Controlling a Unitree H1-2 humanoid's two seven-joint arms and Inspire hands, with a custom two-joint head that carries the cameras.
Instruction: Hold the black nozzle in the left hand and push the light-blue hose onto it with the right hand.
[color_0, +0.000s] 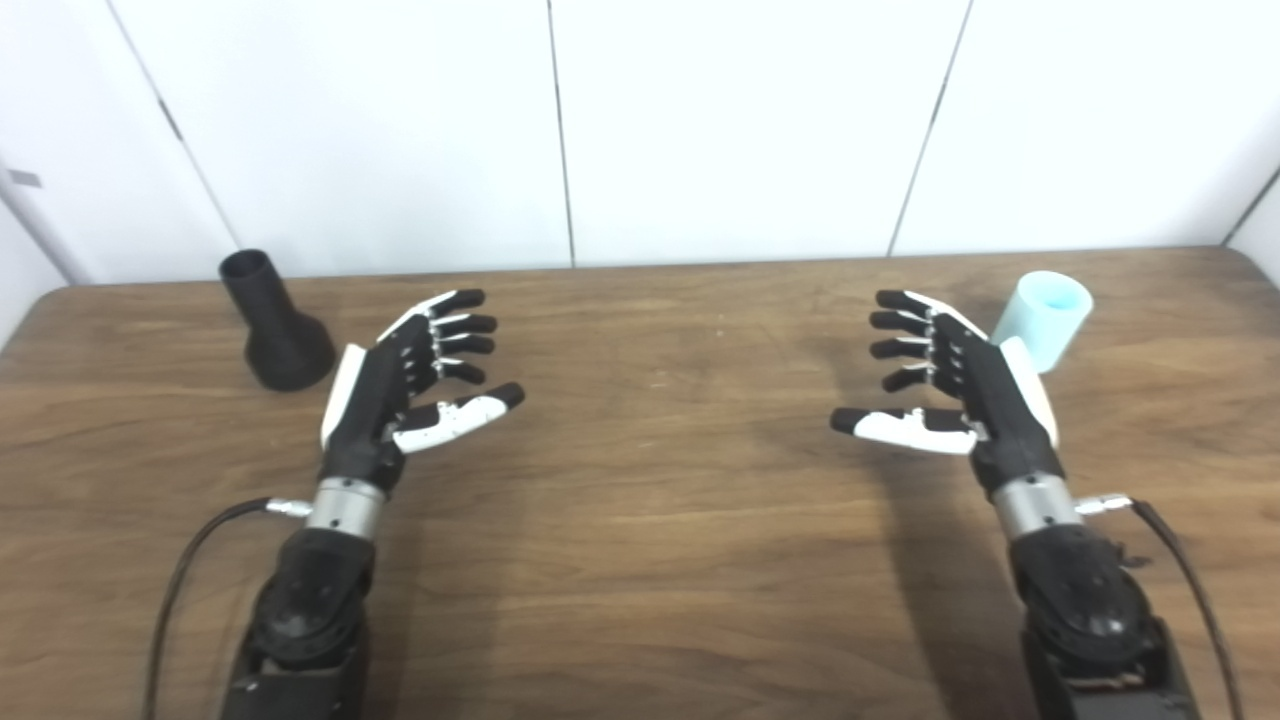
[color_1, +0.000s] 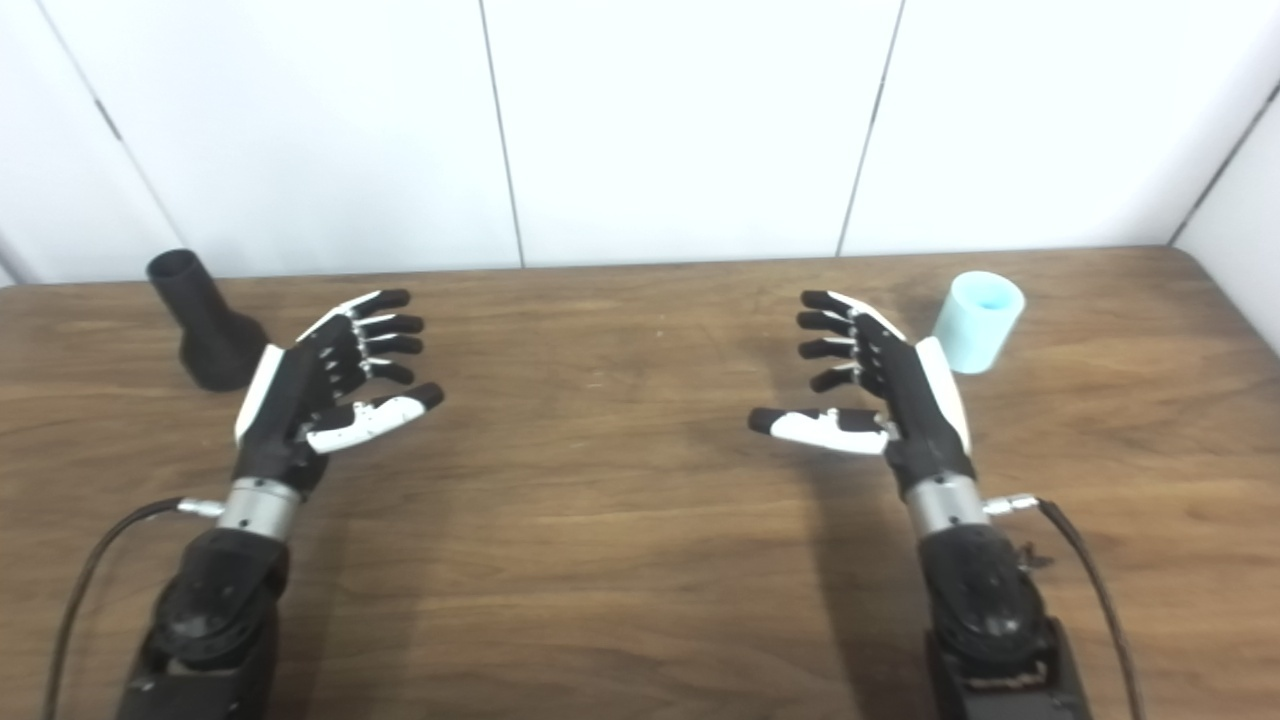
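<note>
Two arms reach up over the brown wood-grain desk (color_0: 640, 520), palms turned toward each other. The left robot hand (color_0: 415, 375) is spread wide, fingers apart and thumb out, gripping nothing. The right robot hand (color_0: 945, 375) mirrors it, just as open and just as empty. The black plastic nozzle with a flared base (color_0: 272, 325) stands upright on its wide end, narrow mouth up, just beside the left robot hand on its outer, far side, not touching it. The short light-blue tube of hose (color_0: 1043, 318) stands upright behind the right robot hand on its outer side, partly hidden by it in the left eye view; the right eye view shows them apart.
</note>
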